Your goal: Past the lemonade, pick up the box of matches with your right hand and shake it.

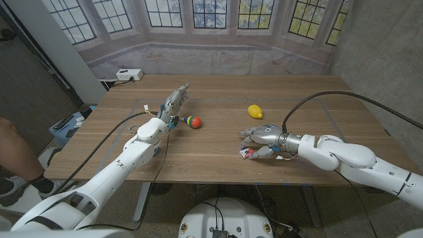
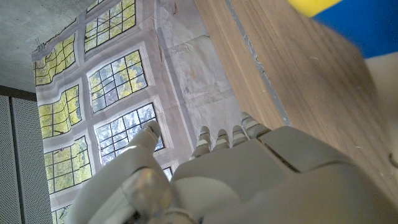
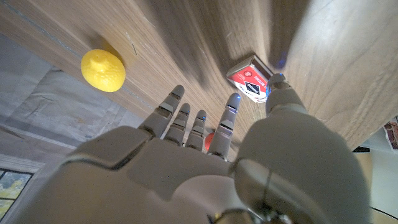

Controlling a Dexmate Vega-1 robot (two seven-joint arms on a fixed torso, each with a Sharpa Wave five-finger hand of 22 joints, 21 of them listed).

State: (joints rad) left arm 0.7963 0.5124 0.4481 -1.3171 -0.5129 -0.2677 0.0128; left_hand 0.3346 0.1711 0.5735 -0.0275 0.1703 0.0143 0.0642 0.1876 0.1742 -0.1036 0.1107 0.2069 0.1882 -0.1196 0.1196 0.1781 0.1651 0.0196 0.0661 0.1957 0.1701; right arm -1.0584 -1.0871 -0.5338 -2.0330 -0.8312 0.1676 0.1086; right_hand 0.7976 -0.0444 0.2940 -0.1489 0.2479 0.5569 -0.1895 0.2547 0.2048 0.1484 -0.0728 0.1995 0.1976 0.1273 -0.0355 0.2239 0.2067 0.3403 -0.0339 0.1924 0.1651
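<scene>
Left hand [image 2: 249, 180] — fingers straight, apart — above the wooden table [image 2: 292, 68].

lemon [image 1: 255, 111] beyond right hand [image 1: 259, 140] | ball [image 1: 193, 121] leftward | between: bare

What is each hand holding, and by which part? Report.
Nothing is held. The right hand is open beside the matchbox lying on the table; the left hand is empty.

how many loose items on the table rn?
3: a yellow lemon mid-table, a multicoloured ball by the left robot hand, a matchbox at the right robot hand.
</scene>
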